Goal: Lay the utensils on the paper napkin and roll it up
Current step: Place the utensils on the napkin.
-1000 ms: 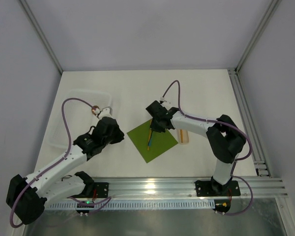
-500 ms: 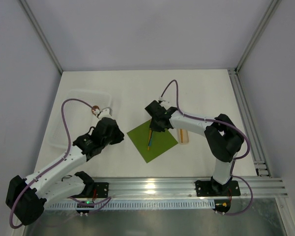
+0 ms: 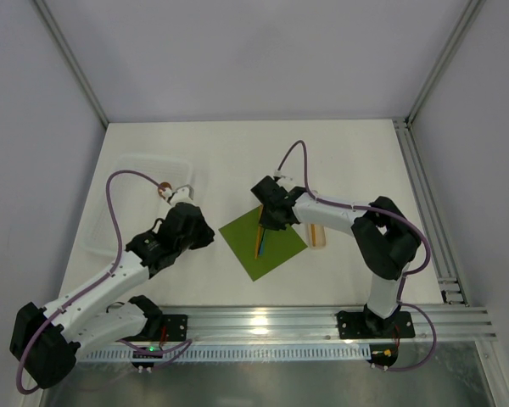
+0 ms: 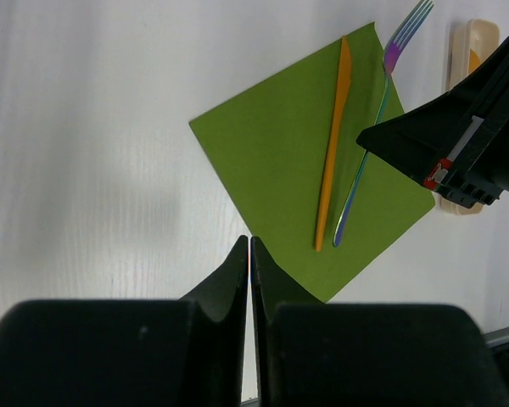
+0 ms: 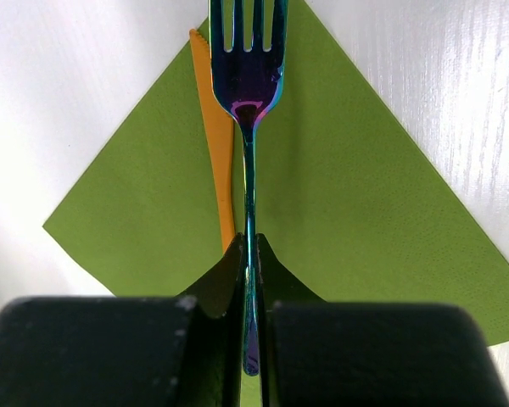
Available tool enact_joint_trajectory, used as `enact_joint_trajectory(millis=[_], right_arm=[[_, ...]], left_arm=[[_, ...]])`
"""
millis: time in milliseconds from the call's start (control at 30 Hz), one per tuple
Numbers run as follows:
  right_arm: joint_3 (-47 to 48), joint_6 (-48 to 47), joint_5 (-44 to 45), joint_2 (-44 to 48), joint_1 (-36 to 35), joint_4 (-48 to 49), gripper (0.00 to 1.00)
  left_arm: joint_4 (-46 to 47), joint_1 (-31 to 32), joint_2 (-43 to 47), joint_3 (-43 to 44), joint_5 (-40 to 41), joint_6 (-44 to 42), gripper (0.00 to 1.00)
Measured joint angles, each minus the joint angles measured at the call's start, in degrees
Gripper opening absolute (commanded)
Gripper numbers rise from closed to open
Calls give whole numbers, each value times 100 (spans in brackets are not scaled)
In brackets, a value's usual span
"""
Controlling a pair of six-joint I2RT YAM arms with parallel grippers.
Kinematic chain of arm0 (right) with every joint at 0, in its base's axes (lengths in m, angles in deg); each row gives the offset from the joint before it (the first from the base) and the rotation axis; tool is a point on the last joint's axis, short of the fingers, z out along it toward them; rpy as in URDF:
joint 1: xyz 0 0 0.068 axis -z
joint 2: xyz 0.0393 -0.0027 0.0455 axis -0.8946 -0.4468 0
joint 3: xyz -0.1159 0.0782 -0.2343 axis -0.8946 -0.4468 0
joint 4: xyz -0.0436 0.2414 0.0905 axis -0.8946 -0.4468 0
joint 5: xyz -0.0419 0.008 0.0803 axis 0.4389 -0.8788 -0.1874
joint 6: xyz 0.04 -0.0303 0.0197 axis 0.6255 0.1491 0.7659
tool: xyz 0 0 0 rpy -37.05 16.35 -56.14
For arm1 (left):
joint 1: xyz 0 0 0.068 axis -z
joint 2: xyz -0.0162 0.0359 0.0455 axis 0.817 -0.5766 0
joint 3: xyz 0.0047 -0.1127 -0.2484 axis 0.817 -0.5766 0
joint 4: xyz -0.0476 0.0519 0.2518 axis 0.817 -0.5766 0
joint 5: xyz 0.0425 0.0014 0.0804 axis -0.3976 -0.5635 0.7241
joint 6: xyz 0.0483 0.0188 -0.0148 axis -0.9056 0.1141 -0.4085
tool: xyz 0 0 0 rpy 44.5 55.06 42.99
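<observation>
My right jaws are clamped on the fork (image 5: pixel 248 102) handle, just over the napkin (image 5: pixel 365 212) toward the surface's near edge, left jaws shut empty, and a crooked drop could knock the knife (image 5: pixel 217 136) off.

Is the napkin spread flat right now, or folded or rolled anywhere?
Spread flat: the napkin shows four corners, no fold; orange knife and fork over it.

White table (image 3: pixel 339 153), pale grey walls (image 3: pixel 237 51), aluminium frame rails (image 3: pixel 322 318)
</observation>
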Motion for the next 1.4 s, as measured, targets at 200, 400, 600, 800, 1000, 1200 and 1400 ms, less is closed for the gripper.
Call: enact_joint_trajectory(millis=[200, 400, 600, 800, 1000, 1200, 1400], right_arm=[[0, 0, -28, -52, -17, 20, 4], [0, 0, -55, -175, -66, 17, 3], [0, 0, -70, -177, -85, 22, 4], [0, 0, -70, -177, -90, 22, 4], [35, 0, -72, -210, -96, 15, 4], [68, 0, -90, -278, -96, 20, 5], [72, -2, -90, -304, -96, 13, 6]], left_arm=[[0, 0, 0, 0, -2, -2, 3], [0, 0, 0, 0, -2, -2, 3], [0, 0, 0, 0, -2, -2, 3], [0, 0, 2, -2, -2, -2, 3], [-7, 0, 2, -42, -2, -2, 4], [-4, 0, 26, -42, 0, -2, 4], [-4, 0, 26, -42, -2, -2, 5]])
